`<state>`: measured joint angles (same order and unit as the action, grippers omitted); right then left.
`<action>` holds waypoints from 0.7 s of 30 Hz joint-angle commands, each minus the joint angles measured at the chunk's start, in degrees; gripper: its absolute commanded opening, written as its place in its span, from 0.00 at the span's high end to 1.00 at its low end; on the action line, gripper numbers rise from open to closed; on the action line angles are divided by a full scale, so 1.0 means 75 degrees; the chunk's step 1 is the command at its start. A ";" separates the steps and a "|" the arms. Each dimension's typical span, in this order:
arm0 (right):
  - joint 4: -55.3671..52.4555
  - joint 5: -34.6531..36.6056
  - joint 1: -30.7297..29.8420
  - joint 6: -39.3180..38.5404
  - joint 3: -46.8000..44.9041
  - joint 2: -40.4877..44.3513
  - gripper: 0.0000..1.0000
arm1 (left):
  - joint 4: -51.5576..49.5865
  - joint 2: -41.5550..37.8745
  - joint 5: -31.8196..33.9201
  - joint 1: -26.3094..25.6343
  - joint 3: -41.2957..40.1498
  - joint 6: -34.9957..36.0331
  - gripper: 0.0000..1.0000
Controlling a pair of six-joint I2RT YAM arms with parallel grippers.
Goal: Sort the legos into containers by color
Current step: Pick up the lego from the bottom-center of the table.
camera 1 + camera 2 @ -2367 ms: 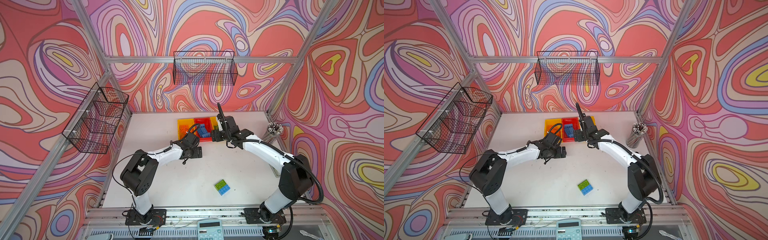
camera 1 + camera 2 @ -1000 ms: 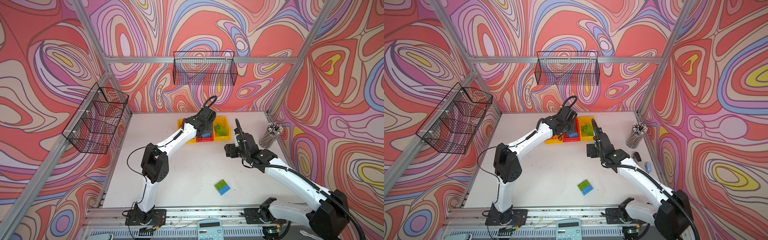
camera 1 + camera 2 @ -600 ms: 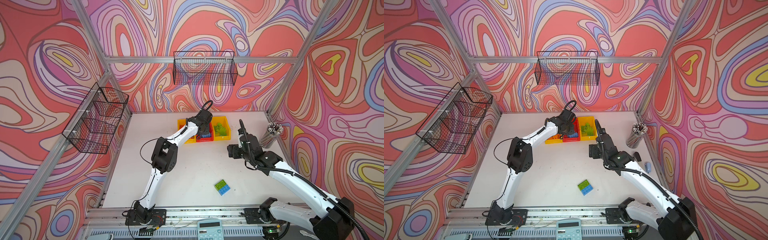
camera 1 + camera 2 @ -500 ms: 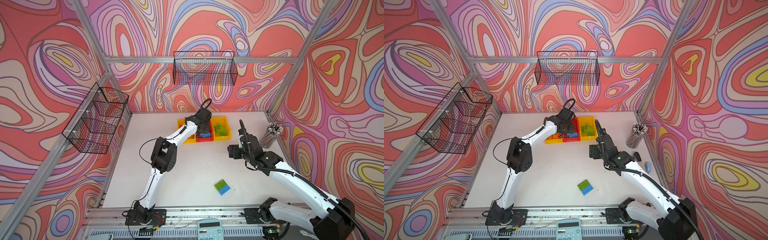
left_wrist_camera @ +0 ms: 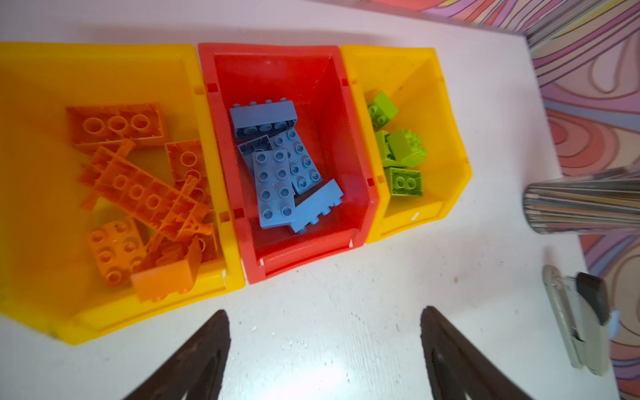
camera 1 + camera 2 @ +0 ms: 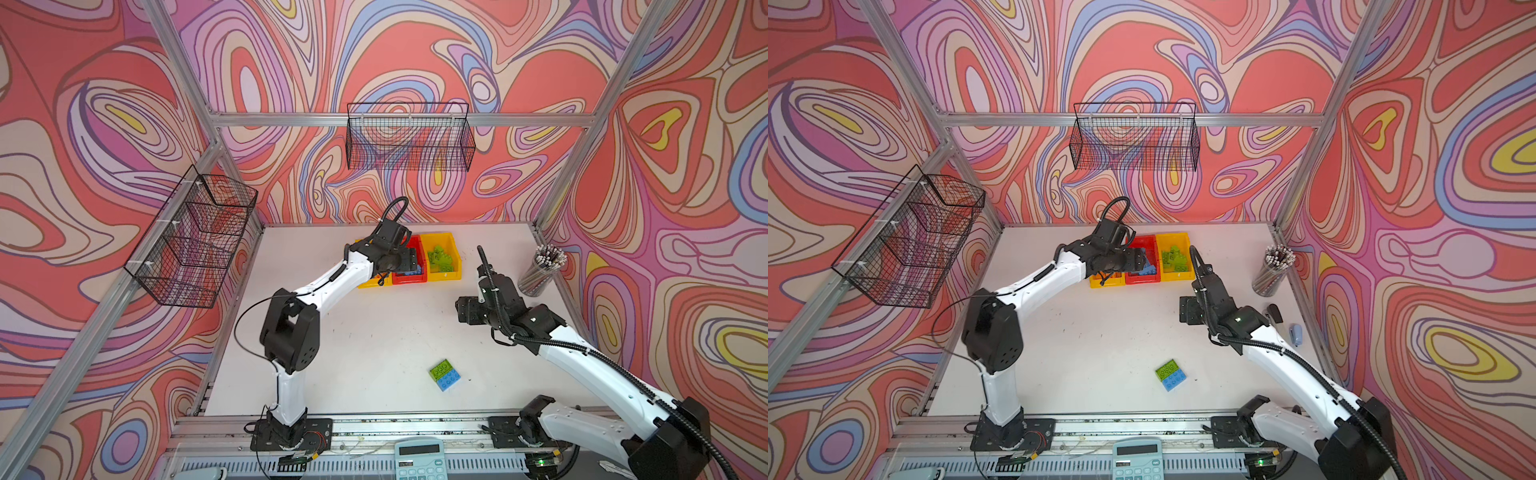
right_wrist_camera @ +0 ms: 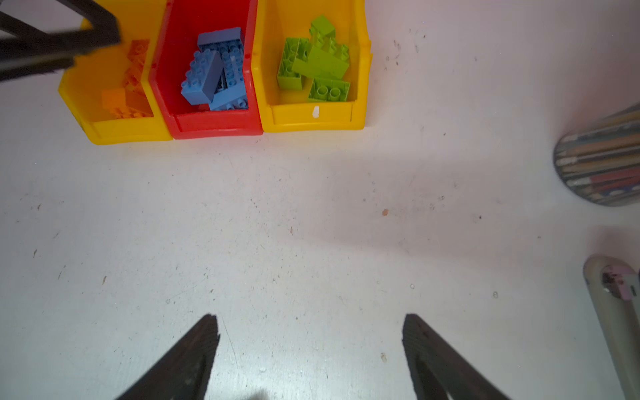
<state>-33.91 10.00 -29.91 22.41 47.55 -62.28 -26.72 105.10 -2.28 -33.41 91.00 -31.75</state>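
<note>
Three joined containers stand at the back: a yellow bin (image 5: pixel 34 104) with orange legos (image 5: pixel 138 187), a red bin (image 5: pixel 311 76) with blue legos (image 5: pixel 277 180), and a yellow bin (image 5: pixel 433 121) with green legos (image 5: pixel 398 152). A green brick (image 6: pixel 440 368) lies against a blue brick (image 6: pixel 449 380) near the table's front, shown in both top views. My left gripper (image 6: pixel 409 259) hovers over the red bin, open and empty (image 5: pixel 323 311). Open and empty too, my right gripper (image 6: pixel 461 309) hangs over bare table right of centre (image 7: pixel 310 317).
A cup of pencils (image 6: pixel 540 270) stands at the right edge, with a stapler (image 5: pixel 575 318) in front of it. Black wire baskets hang on the back wall (image 6: pixel 409 137) and the left wall (image 6: pixel 195 241). A calculator (image 6: pixel 417 459) lies beyond the front rail.
My left gripper went from shut to open above the red bin. The right arm drew back a little from the bins, toward the right side, still open.
</note>
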 commanded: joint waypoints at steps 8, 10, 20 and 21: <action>0.0229 -0.0270 -0.1817 0.1568 -0.1297 -0.0410 0.03 | 0.0704 -0.3566 0.0533 -0.0104 -0.4484 -0.0400 0.00; 0.0302 -0.0199 -0.2309 0.1725 -0.1380 -0.0652 0.03 | 0.0661 -0.4166 0.0683 -0.0112 -0.5113 -0.0506 0.00; 0.0783 -0.0875 -0.2886 0.1308 -0.1500 -0.1284 0.06 | 0.0051 -0.6431 0.1123 -0.0115 -0.7019 -0.1001 0.00; 0.0788 -0.0922 -0.2933 0.1265 -0.1478 -0.1375 0.06 | 0.0027 -0.6563 0.1113 -0.0115 -0.7124 -0.1065 0.00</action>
<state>-29.12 4.78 -50.94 32.58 36.40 -70.96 -24.23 57.98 4.36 -34.13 39.51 -37.26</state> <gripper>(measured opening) 0.943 0.999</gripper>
